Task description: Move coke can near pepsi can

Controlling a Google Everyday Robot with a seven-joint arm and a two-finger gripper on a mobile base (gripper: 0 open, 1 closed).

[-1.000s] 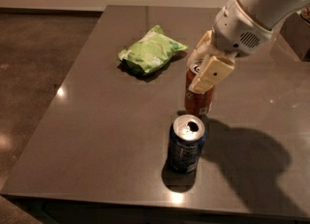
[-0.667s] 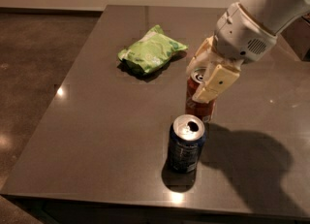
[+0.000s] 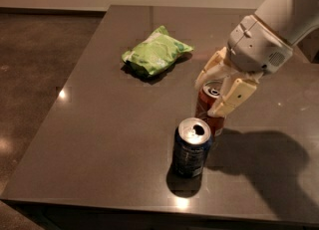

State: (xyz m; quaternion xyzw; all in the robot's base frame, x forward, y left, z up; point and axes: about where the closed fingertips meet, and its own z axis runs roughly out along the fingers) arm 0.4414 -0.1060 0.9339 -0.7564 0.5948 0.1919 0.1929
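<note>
Coke can [image 3: 205, 108] upright on the table [image 3: 99, 124], just behind the pepsi can [image 3: 191, 149]. Gripper [image 3: 208, 98] at the coke can's top, fingers spread open on either side. Green bag [image 3: 156, 52] well behind the pepsi can.

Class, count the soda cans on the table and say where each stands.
2. The pepsi can stands near the table's front edge. The coke can stands just behind it, slightly to the right, with the gripper at its top. None seems hidden.
</note>
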